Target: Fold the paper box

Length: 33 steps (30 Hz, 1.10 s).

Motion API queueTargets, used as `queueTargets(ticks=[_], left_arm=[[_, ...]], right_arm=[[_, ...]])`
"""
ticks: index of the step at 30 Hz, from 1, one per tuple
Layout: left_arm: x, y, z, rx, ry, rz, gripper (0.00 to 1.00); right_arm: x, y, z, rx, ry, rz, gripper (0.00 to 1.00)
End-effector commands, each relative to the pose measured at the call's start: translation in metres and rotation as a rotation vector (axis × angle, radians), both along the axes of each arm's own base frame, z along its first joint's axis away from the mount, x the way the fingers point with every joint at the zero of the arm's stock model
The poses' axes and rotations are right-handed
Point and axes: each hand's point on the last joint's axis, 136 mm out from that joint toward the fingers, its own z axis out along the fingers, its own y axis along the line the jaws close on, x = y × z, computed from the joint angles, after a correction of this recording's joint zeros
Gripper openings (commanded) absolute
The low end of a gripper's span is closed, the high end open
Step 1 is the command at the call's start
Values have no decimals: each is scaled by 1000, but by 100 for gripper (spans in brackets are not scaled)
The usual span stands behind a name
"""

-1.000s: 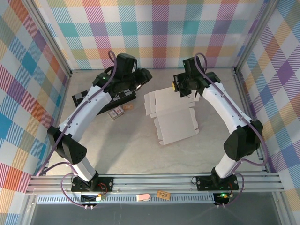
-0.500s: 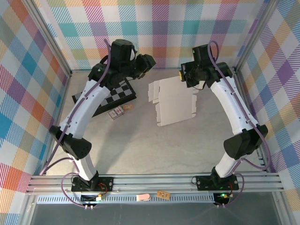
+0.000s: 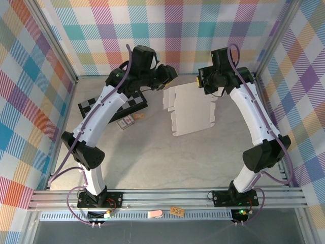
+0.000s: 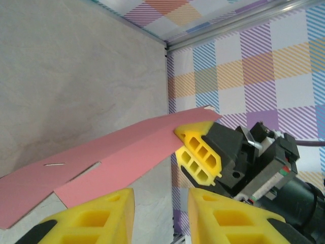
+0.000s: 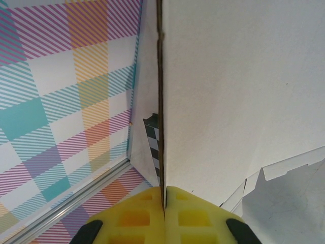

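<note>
The paper box (image 3: 192, 111) is a flat die-cut sheet, pale grey-white side up, at the table's far middle. It tilts, with its far right corner raised. My right gripper (image 3: 202, 84) is shut on that corner; in the right wrist view its gripper (image 5: 164, 195) pinches the thin cardboard edge of the paper box (image 5: 228, 101). My left gripper (image 3: 170, 76) hovers by the sheet's far left edge. In the left wrist view the paper box (image 4: 117, 152) shows its pink underside, held by the right gripper (image 4: 184, 145). The left gripper (image 4: 161, 203) stands open with nothing between its fingers.
A black-and-white checkered board (image 3: 133, 102) lies left of the sheet, partly under the left arm. Two small cards (image 3: 126, 122) rest in front of it. Plaid walls with metal frame rails (image 3: 269, 46) close in the back and sides.
The left arm has swung right toward the sheet's far left edge, and its jaws have narrowed a little. The right gripper has drawn the sheet's corner up and back.
</note>
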Motion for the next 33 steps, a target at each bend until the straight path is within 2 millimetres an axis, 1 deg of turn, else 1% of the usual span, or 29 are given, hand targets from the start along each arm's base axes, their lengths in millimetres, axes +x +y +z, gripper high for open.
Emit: queueTargets(ticks=[1, 8, 14, 17, 21, 29, 31, 33], left_arm=[[-7, -6, 7, 4, -18, -38, 32], [-3, -9, 7, 11, -40, -30, 32], [2, -16, 14, 8, -67, -29, 32], [-2, -22, 13, 4, -61, -49, 32], [-14, -29, 6, 26, -41, -74, 32], [-18, -19, 6, 58, -54, -48, 32], [-17, -11, 14, 76, -92, -22, 33], [-16, -1, 28, 93, -145, 9, 33]], right_arm=[[-2, -8, 21, 7, -39, -15, 0], [-6, -9, 35, 20, -62, -13, 0], [-8, -9, 38, 23, -65, -12, 0], [-9, -11, 38, 23, -68, -15, 0], [-6, -13, 37, 26, -67, -21, 0], [-4, -14, 38, 33, -67, -26, 0], [-5, -15, 39, 33, -67, -25, 0], [-6, -16, 38, 31, -63, -23, 0]])
